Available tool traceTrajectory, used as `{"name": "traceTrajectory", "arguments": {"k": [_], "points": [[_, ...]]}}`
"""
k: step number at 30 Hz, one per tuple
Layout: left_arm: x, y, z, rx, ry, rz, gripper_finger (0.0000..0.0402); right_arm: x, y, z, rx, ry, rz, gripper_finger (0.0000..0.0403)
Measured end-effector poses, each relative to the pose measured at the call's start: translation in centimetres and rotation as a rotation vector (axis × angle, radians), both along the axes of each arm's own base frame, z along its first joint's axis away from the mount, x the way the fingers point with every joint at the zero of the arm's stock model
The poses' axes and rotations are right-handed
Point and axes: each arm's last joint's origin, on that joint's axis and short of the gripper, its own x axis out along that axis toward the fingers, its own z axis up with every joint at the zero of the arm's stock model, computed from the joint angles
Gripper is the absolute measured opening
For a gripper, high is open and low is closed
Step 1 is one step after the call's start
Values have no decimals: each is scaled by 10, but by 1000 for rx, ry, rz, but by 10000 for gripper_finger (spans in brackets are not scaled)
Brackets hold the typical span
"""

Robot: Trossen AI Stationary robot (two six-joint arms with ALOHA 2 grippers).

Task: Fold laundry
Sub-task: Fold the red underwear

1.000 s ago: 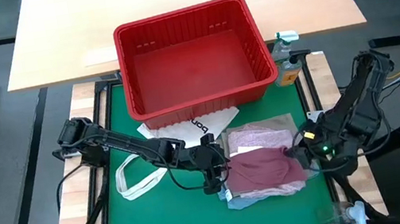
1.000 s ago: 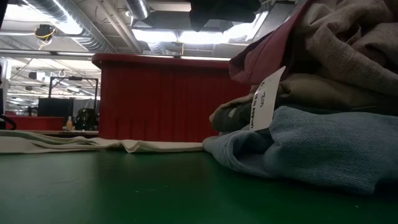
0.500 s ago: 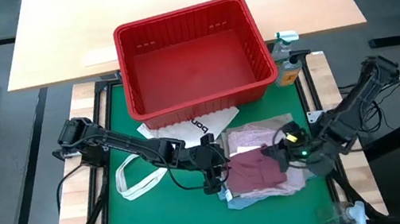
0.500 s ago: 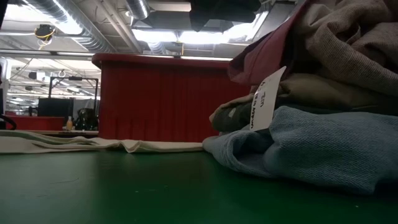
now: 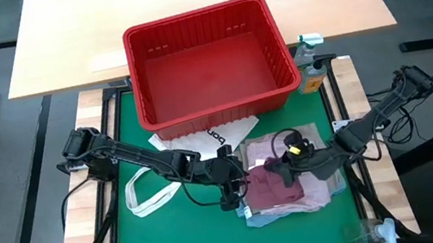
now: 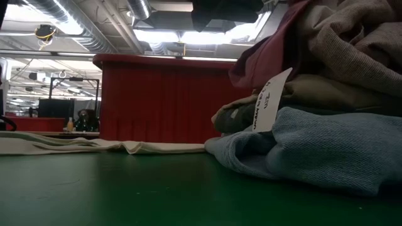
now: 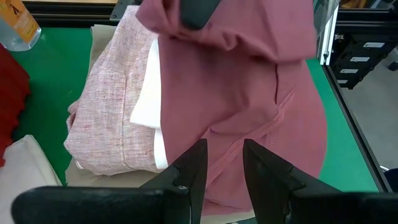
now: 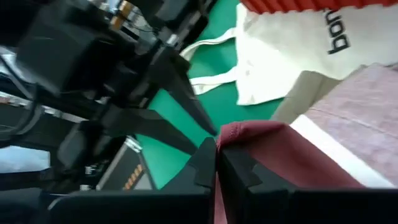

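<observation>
The right claw (image 5: 280, 166), clamped on the maroon garment's (image 5: 273, 189) edge, lies at three o'clock of the left claw (image 5: 234, 190), whose fingers stand apart.

Right pincer (image 5: 280, 166) clamped — left pincer (image 5: 236, 190) part-open, raised.

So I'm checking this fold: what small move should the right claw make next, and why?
Probably carry on toward the left claw and lay the edge down. The right claw is shut on the maroon garment, its edge lifted halfway across the pile.
</observation>
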Motion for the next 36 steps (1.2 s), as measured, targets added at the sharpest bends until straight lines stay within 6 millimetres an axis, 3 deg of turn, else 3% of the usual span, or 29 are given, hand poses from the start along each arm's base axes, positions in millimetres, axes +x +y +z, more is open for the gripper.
{"name": "traceTrajectory", "arguments": {"k": [6, 15, 26, 36], "points": [[3, -2, 4, -15, -50, -2, 98, 1, 2, 3, 21, -31, 7, 9], [1, -20, 11, -62, -123, -39, 112, 1, 2, 3, -5, -25, 19, 10], [13, -33, -3, -269, -154, 47, 196, 2, 2, 4, -19, -37, 30, 10], [26, -38, -21, -501, -174, 158, 204, 1, 2, 3, -41, -31, 47, 10]]}}
